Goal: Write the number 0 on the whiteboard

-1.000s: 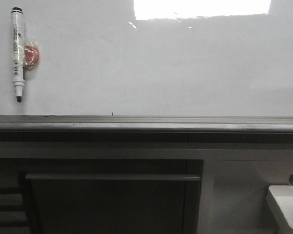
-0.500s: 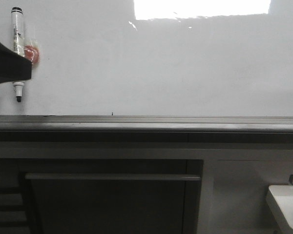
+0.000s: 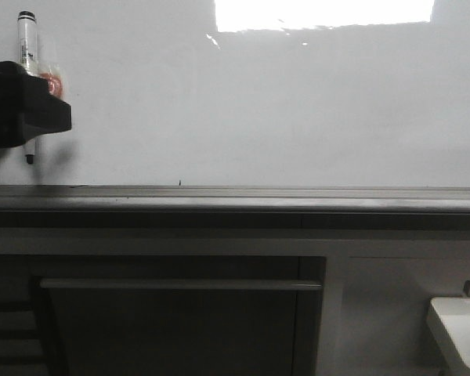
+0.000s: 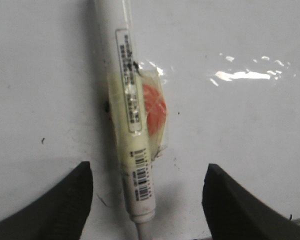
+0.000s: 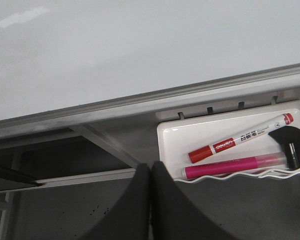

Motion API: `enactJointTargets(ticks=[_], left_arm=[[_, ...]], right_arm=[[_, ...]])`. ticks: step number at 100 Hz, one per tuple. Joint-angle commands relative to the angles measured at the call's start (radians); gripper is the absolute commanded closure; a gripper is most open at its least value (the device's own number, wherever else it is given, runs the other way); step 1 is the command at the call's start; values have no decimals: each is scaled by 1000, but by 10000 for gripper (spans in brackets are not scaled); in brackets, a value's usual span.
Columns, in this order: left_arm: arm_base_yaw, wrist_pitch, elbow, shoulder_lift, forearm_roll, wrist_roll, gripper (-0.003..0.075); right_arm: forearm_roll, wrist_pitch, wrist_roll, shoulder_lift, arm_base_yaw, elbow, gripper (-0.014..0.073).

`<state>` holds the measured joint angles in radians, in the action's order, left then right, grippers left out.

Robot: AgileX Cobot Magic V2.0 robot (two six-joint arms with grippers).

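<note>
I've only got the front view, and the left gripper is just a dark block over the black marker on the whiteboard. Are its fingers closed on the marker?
Observer: No. The left wrist view shows the left gripper open, with its fingers on either side of the marker and a clear gap on each side.
Operator: Which part sits between them?
Observer: The lower barrel with its barcode label, just above the nib end.
Operator: And the right arm?
Observer: The right gripper is shut on nothing. Its camera shows a white tray holding a red-capped marker and a pink marker.
</note>
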<state>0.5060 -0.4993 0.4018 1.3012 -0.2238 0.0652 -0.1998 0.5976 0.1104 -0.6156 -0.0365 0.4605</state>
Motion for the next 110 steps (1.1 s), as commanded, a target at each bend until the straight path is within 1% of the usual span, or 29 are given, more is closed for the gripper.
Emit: enactJointTargets(ticks=[1, 11, 16, 20, 21, 23, 24, 25, 28, 30, 31, 33, 44, 50, 54, 60, 70, 72, 73, 74, 77, 81, 89, 94, 98, 102, 110], left_arm=[[9, -87, 31, 0, -5, 27, 302], [9, -85, 31, 11, -5, 33, 304], [9, -85, 31, 14, -2, 33, 347], [9, -83, 31, 16, 7, 33, 432], [9, -83, 31, 16, 7, 33, 466], [9, -80, 31, 16, 7, 33, 502], [9, -81, 31, 16, 7, 34, 539], [9, -81, 31, 16, 7, 34, 557], [9, -78, 31, 16, 7, 34, 647], [9, -76, 31, 16, 7, 34, 681], [9, -76, 31, 16, 7, 34, 713], [9, -76, 31, 16, 10, 34, 740], [9, -79, 31, 12, 51, 36, 741], [9, -79, 31, -2, 126, 37, 741], [9, -79, 31, -13, 204, 37, 741], [9, -90, 31, -43, 340, 37, 741], [9, -127, 31, -95, 627, 37, 741], [9, -135, 31, -106, 662, 37, 741], [9, -138, 31, -113, 708, 37, 741], [9, -138, 31, -116, 708, 37, 741], [9, -140, 31, -128, 770, 37, 741], [9, -140, 31, -144, 817, 37, 741], [9, -138, 31, -162, 918, 37, 741], [9, -138, 31, -166, 989, 37, 741], [9, -138, 31, -168, 1052, 37, 741], [9, -140, 31, -168, 1153, 37, 741], [9, -140, 31, -168, 1274, 37, 741]], right_arm=[[3, -51, -7, -10, -2, 38, 649], [3, -51, -7, -10, -2, 38, 649], [3, -53, -7, -10, -2, 38, 649], [3, -53, -7, -10, -2, 38, 649], [3, -53, -7, -10, -2, 38, 649], [3, -53, -7, -10, -2, 38, 649], [3, -53, -7, -10, -2, 38, 649], [3, -53, -7, -10, -2, 38, 649], [3, -53, -7, -10, -2, 38, 649], [3, -53, -7, -10, -2, 38, 649], [3, -53, -7, -10, -2, 38, 649], [3, -49, -7, -10, -2, 38, 649], [-27, -20, -9, -10, -2, 51, 649], [-47, 26, -46, -14, -3, 68, 649], [-78, 62, -87, -16, -3, 85, 649], [-137, 113, -189, -18, -5, 110, 649], [-285, 90, -351, -18, -65, 148, 628], [-309, 82, -396, -20, -82, 156, 611], [-345, 77, -428, -23, -94, 161, 597], [-345, 76, -443, -23, -94, 164, 589], [-397, 69, -501, -28, -126, 174, 554], [-432, 61, -567, -38, -161, 188, 487], [-450, 48, -620, -66, -247, 217, 335], [-450, 40, -647, -86, -296, 231, 267], [-450, 36, -675, -105, -336, 240, 237], [-450, 26, -699, -125, -376, 252, 232], [-450, -9, -734, -166, -445, 263, 232]])
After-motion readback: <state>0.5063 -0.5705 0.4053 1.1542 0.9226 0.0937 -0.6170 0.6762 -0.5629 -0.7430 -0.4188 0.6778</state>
